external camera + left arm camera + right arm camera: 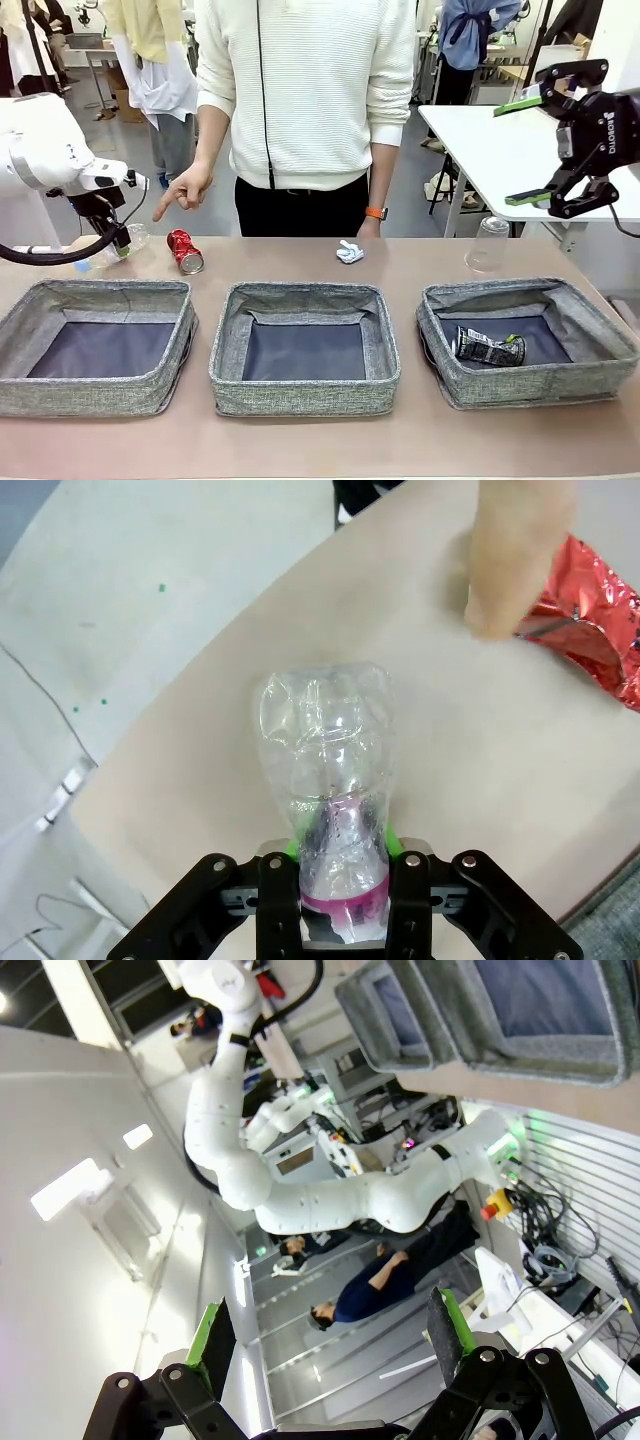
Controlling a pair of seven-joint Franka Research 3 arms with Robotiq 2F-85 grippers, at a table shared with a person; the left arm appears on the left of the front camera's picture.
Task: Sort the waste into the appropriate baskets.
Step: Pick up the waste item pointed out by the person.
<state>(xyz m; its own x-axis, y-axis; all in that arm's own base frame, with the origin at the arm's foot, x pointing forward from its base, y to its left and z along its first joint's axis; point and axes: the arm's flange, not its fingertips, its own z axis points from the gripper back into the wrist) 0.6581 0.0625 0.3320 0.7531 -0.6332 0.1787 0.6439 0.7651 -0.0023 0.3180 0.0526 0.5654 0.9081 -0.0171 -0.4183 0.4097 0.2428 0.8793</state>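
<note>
My left gripper (120, 245) (343, 880) is shut on the middle of the clear plastic bottle (108, 257) (325, 770) with a pink label, low over the table's far left corner. The red soda can (185, 250) (595, 620) lies just right of it. A crumpled white paper wad (350, 252) sits behind the middle basket (305, 395), and a clear plastic cup (490, 245) stands upside down behind the right basket (525, 385). That basket holds a crushed dark can (490, 347). The left basket (95, 395) has nothing in it. My right gripper (545, 150) (330, 1340) hangs open, high at the right.
A person stands at the far side; one hand (185, 190) points down toward the red can, its finger (510, 560) close to my left gripper. A white table (500, 150) stands behind at the right. Bare tabletop (320, 450) runs along the front edge.
</note>
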